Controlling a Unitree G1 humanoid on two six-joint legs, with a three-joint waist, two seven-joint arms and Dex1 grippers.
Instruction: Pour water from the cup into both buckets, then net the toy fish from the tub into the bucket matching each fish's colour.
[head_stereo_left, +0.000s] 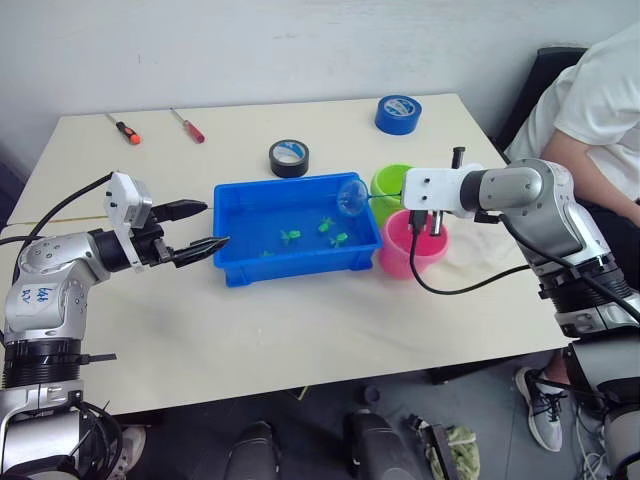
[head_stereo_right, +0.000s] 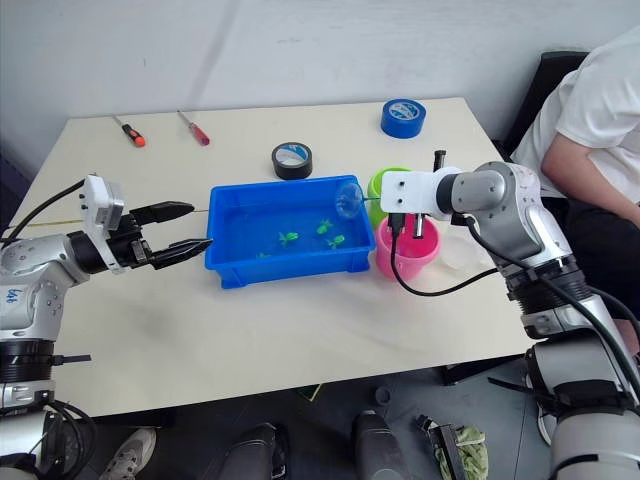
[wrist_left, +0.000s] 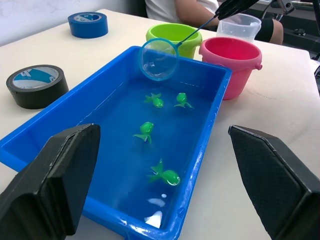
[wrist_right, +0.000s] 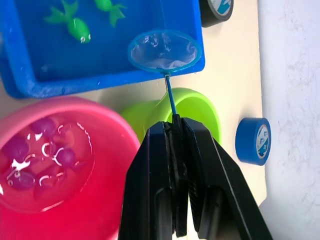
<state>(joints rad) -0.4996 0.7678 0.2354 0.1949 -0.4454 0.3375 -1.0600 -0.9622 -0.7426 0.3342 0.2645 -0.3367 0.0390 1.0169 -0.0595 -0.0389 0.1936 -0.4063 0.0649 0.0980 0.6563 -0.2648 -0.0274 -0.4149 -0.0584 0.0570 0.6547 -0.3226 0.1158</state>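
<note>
Pink fish are bucketed; four green fish remain, right claw clamped on net, left claw apart.

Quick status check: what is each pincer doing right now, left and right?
Left pincer: open, holding nothing, beside the shallow bright blue plastic tub.
Right pincer: closed on the thin handle of the small round blue net, empty over the tub's edge.

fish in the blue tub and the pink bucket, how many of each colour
Green fish in the blue tub: 4
Pink fish in the pink bucket: about 4, blurred under the water
Total: about 8
The net held by the right tool is empty.
</note>
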